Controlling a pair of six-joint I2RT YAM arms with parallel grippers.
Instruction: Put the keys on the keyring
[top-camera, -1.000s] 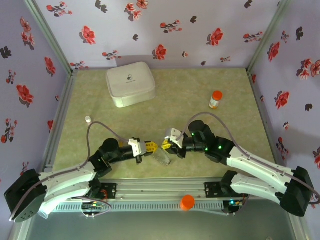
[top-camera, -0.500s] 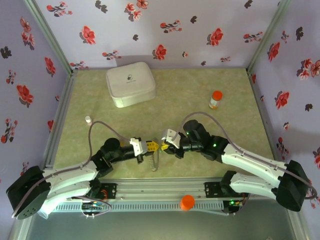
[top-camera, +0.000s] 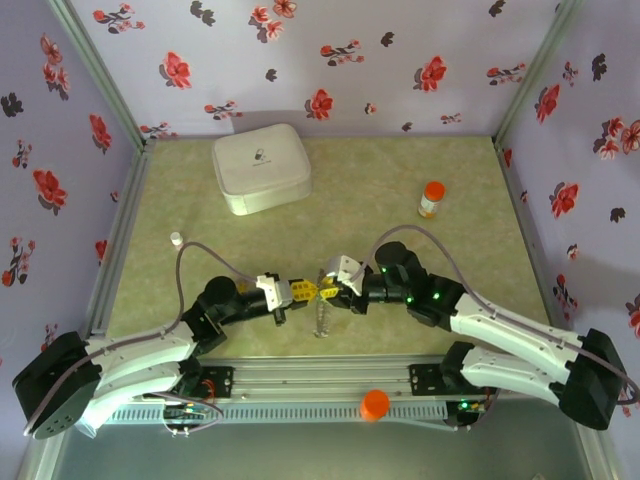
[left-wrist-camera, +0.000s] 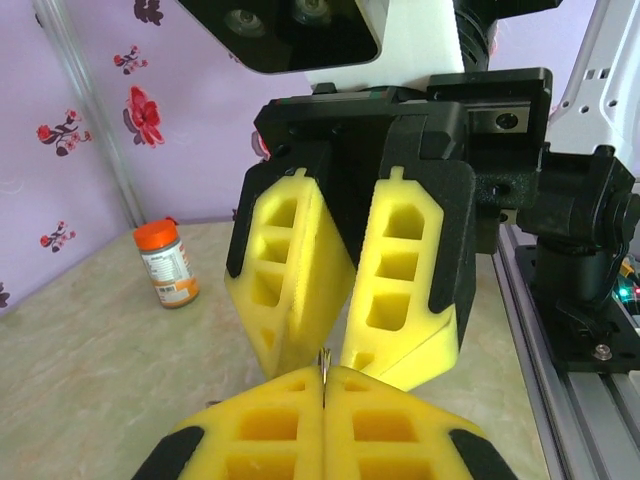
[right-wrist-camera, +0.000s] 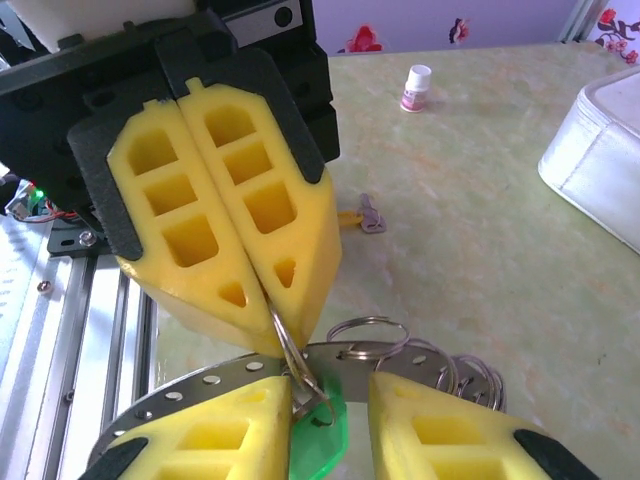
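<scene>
Furthest left, the yellow key lies flat on the table, well apart from both grippers, so I count 1 of the 2 keys as not yet picked up. My left gripper has its pads pressed together on a thin wire coil of the keyring. The left wrist view shows a sliver of metal pinched between them. The keyring is held between the 2 grippers, with its flat grey band lying across one finger of my right gripper and several smaller loops bunched beside it. The green key sits in the gap between the fingers of my right gripper, which stand a little apart. I read them as still closing on its head, though the contact is partly hidden. I judge this to be the threading step for the green key. Next I need a small, slow push that works the key's hole onto the coil's open end without twisting the coil out of the left pads.
</scene>
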